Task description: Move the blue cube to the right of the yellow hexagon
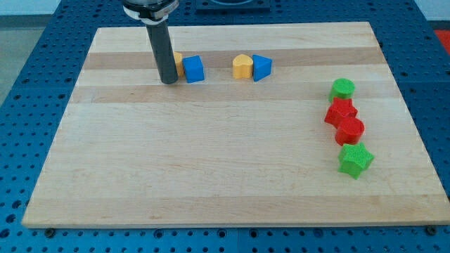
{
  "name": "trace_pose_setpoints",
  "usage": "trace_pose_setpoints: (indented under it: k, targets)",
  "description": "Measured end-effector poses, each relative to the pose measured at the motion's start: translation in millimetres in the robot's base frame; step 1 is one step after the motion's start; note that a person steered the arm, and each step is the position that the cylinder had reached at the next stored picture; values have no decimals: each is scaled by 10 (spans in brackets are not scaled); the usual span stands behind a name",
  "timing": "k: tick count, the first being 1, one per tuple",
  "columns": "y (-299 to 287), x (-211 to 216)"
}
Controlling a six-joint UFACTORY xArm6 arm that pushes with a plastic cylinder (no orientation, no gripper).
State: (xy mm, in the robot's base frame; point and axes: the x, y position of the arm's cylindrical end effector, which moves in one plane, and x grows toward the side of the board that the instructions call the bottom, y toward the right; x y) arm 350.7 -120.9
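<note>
While my tip (169, 81) rests left of the blue cube (193, 69), smooth wooden board (211, 161), end effector a plain rod.

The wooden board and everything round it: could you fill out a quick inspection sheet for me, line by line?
Surface: pale wooden board, flat, unmarked.
Job's things: blue cube near the view's top left, touching a yellow block half hidden behind the rod, shape unclear.
Clutter: yellow block touching a blue block; at the view's right a column of green, red, red, green blocks.
Grippers: none; my tip rests just left of the blue cube.
Cables: nothing seen.
Surroundings: blue perforated table.
</note>
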Motion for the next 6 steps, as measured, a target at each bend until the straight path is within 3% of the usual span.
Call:
trace_pose_setpoints:
  k: [3, 6]
  targets:
    - [298, 196]
    - [470, -116]
